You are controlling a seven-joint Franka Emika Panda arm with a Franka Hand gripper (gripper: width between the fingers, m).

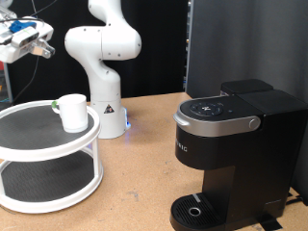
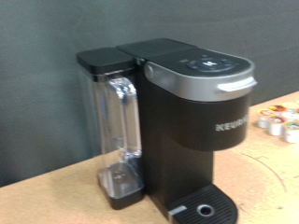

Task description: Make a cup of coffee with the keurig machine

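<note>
The cup (image 1: 72,112) is a white mug with a green patch on its handle. It stands upright on the top tier of a white two-tier round stand (image 1: 43,152) at the exterior view's left. The keurig machine (image 1: 231,154) is a boxy black brewer at the exterior view's right, lid down, with an empty drip tray (image 1: 195,210). It also fills the wrist view (image 2: 196,103), with its clear water tank (image 2: 114,131) beside it. My gripper (image 1: 29,40) hangs high at the exterior view's top left, above the stand and far from the machine. It holds nothing that shows. Its fingers are out of the wrist view.
The arm's white base (image 1: 104,67) stands behind the stand on the wooden table. Several small pods (image 2: 280,119) lie on the table beside the machine in the wrist view. A dark curtain backs the scene.
</note>
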